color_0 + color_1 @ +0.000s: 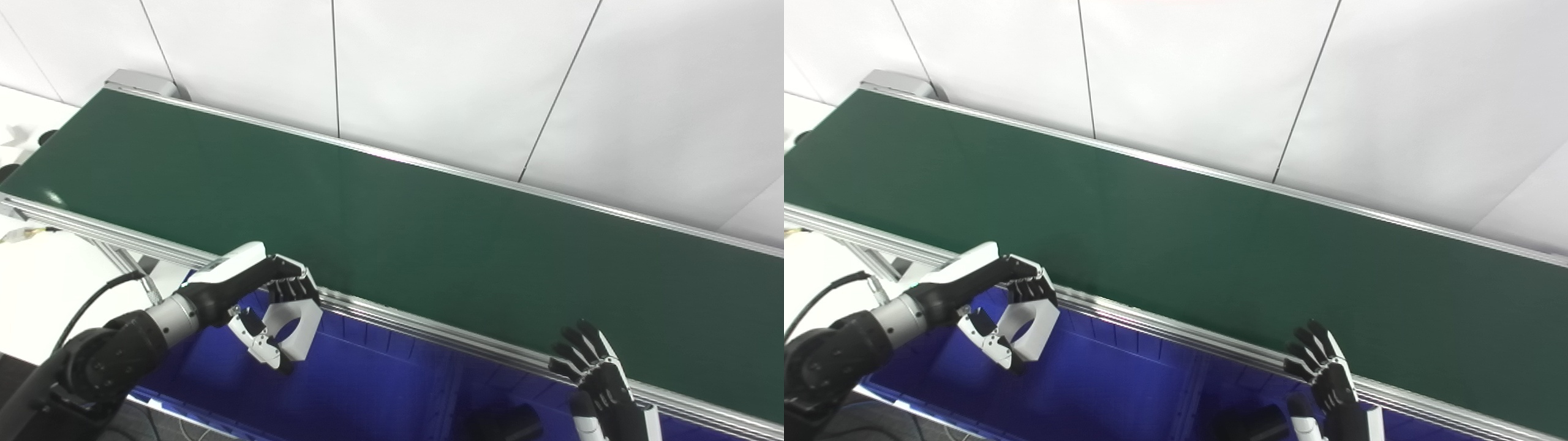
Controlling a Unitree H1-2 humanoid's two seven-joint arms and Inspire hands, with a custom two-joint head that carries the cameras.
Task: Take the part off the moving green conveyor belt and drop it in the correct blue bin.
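The green conveyor belt (392,226) runs from upper left to lower right and carries no part. My left hand (278,309) is shut on a white part with a round hole (300,324) and holds it over the left blue bin (367,392), just in front of the belt's near rail. It also shows in the right eye view (1013,312). My right hand (594,373) is open and empty, fingers up, at the belt's near rail on the right.
The belt's aluminium near rail (429,327) runs between the hands and the belt. A second blue bin (520,398) to the right holds a dark object (508,422). A white wall stands behind the belt.
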